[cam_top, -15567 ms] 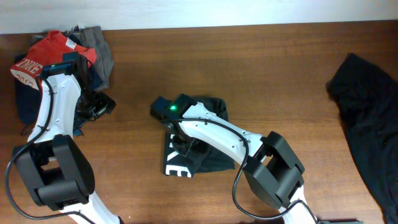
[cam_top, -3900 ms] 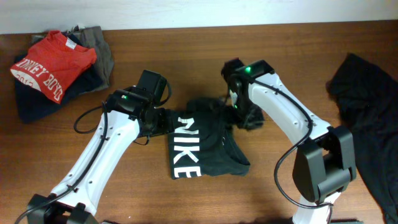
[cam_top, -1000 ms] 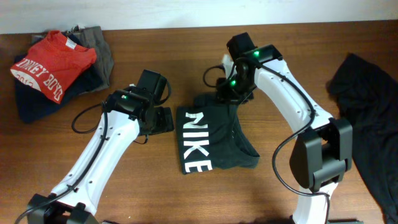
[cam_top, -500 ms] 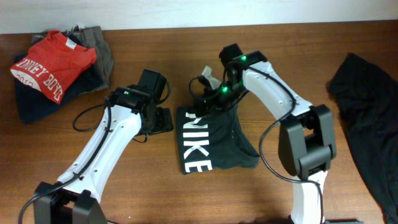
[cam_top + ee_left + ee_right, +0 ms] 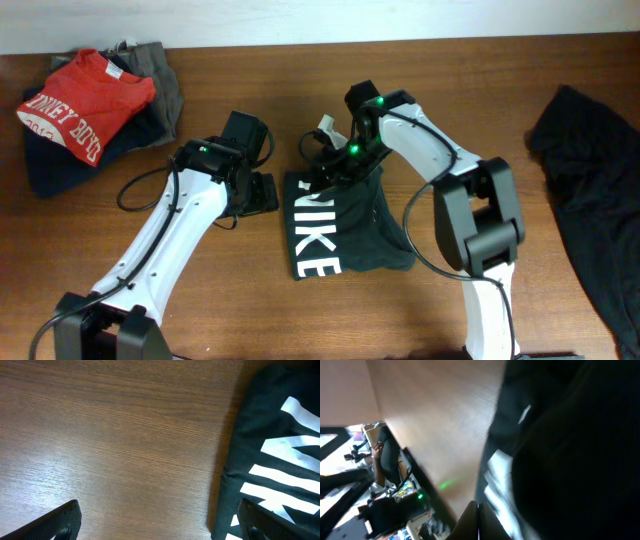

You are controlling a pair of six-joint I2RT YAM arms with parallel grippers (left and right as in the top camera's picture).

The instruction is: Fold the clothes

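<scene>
T-shirt (image 5: pixel 345 225) in closed right claw (image 5: pixel 330 168)

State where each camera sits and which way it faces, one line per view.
Overhead: above the table, looking straight down; both arms, left gripper, right gripper show.
Left wrist: low over the table, facing down; its two fingertips show.
Right wrist: tilted, close against the black NIKE T-shirt; blurred, own fingers unclear.
Shared: overhead and left wrist both show its white lettering.

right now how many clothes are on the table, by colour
black: 2 (nike shirt, black heap at right)
red: 1 (red shirt)
navy: 1 (navy piece)
grey: 1 (grey piece)
total: 5
</scene>
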